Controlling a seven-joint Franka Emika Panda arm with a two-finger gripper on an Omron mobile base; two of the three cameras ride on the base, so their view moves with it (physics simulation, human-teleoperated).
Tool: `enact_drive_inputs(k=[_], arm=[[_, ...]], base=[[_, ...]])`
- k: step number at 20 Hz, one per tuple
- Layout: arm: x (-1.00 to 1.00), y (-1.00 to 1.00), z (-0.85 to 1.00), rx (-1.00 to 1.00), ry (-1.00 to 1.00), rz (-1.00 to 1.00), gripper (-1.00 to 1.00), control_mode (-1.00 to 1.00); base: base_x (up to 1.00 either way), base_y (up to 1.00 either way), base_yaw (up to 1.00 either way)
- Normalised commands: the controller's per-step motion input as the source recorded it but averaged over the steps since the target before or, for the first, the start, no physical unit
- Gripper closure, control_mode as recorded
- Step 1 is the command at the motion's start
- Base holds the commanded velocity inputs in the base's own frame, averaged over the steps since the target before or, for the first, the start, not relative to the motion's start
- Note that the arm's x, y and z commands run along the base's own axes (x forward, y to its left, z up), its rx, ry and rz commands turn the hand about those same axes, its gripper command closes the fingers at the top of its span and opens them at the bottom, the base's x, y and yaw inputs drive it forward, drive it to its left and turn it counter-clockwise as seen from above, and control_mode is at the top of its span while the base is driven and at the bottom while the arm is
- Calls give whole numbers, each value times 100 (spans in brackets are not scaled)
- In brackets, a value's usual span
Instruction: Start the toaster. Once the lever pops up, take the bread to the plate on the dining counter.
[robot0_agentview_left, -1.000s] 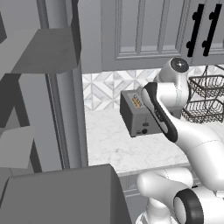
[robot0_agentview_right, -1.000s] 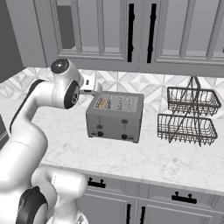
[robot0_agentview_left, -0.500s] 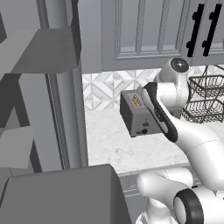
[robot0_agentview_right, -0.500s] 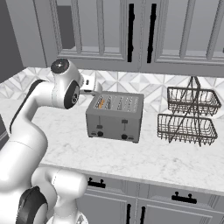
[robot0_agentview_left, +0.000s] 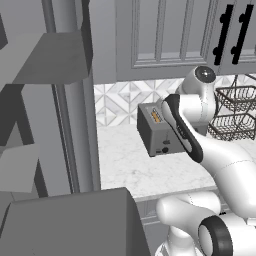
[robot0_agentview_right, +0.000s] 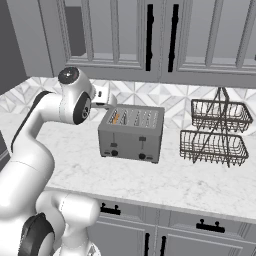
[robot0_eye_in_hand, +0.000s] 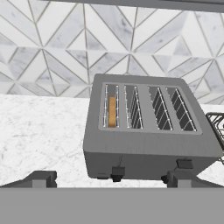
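The dark grey toaster (robot0_eye_in_hand: 144, 131) stands on the marble counter against the tiled wall, also seen in the left base view (robot0_agentview_left: 157, 132) and the right base view (robot0_agentview_right: 131, 134). The bread (robot0_eye_in_hand: 112, 110) sits low in the leftmost of its several slots, only its golden top edge showing (robot0_agentview_right: 115, 118). Two dark levers (robot0_eye_in_hand: 117, 171) sit on the front face. My gripper (robot0_eye_in_hand: 111, 180) hovers above and in front of the toaster, open, with nothing between its fingertips (robot0_eye_in_hand: 41, 178). My hand (robot0_agentview_right: 102, 95) hangs in front of the toaster's left end. The plate and the dining counter are out of view.
A two-tier black wire basket (robot0_agentview_right: 215, 132) stands to the toaster's right (robot0_agentview_left: 235, 112). Grey upper cabinets (robot0_agentview_right: 150, 40) hang low over the counter. A tall grey cabinet side (robot0_agentview_left: 75, 100) bounds the counter on the left. Bare marble (robot0_agentview_right: 175, 180) lies before the toaster.
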Motion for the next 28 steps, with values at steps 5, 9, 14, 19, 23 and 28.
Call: enact_drive_inputs(k=[5, 9, 14, 19, 23, 28], arm=[[0, 0, 0, 0, 0, 0, -100, -100], [0, 0, 0, 0, 0, 0, -100, -100], [0, 0, 0, 0, 0, 0, -100, -100], [0, 0, 0, 0, 0, 0, -100, -100], [0, 0, 0, 0, 0, 0, -100, -100], [0, 0, 0, 0, 0, 0, -100, -100]], base=[[0, 0, 0], [0, 0, 0], [0, 0, 0], [0, 0, 0], [0, 0, 0], [0, 0, 0]])
